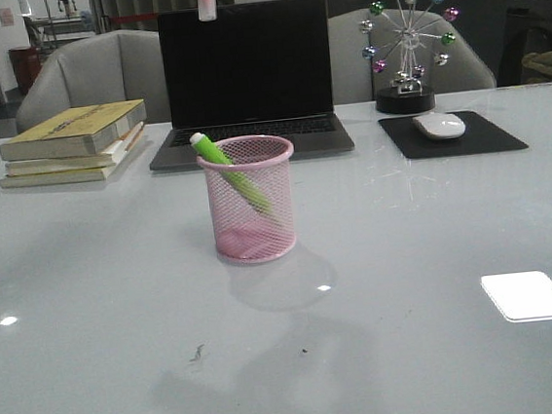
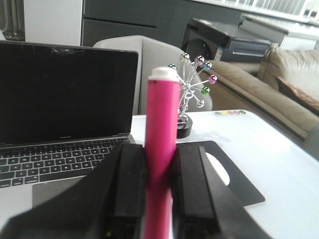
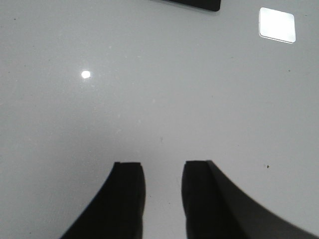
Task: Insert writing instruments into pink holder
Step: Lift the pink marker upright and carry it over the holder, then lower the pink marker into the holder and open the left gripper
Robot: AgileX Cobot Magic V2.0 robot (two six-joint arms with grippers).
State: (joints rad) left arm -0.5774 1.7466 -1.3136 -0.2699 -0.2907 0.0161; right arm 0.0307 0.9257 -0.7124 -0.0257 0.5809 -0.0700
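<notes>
The magenta pink marker point(image 2: 160, 149) is clamped upright in the closed left gripper point(image 2: 158, 199), high above the pale pink wire-mesh holder point(image 1: 250, 202), where the lime green marker point(image 1: 229, 170) leans. It should be centred over the rim, lowered, then released. The right gripper point(image 3: 162, 191) is parted, empty.
</notes>
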